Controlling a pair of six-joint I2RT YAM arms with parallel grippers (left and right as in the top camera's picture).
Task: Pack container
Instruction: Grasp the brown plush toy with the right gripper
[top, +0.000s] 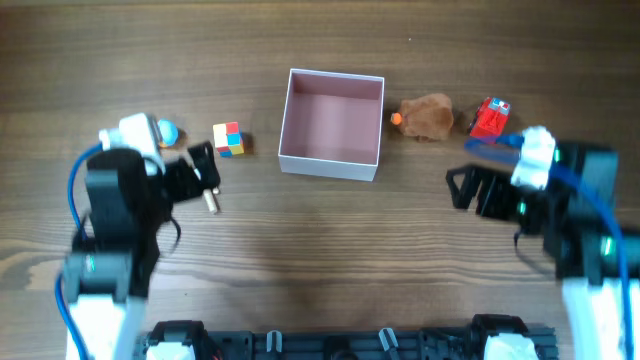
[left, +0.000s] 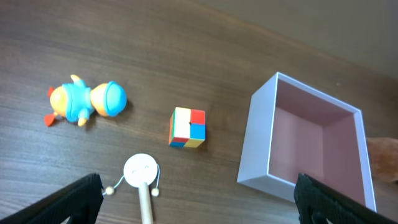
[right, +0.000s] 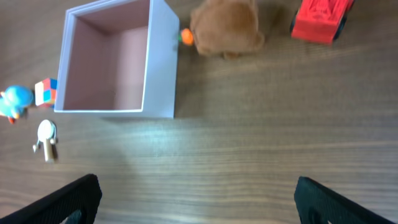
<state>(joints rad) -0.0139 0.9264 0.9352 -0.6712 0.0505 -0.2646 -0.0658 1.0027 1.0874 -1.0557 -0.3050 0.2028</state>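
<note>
The container (top: 330, 160) is a square white box with a pale pink, empty inside, at the table's middle back; it also shows in the left wrist view (left: 258, 146) and the right wrist view (right: 160, 74). My left gripper (top: 203, 173) is open and empty, left of the box, over a small wooden rattle drum (left: 142, 174). A colourful cube (top: 228, 139) and a blue-and-orange duck toy (left: 87, 102) lie beyond it. My right gripper (top: 470, 187) is open and empty, right of the box. A brown plush (top: 427, 116) and a red toy car (top: 489, 119) lie behind it.
The wooden table (top: 330, 260) carries all the toys. Both arm bases stand at the front edge. The plush (right: 225, 28) rests close to the box's right wall; the red car (right: 321, 18) lies apart to its right.
</note>
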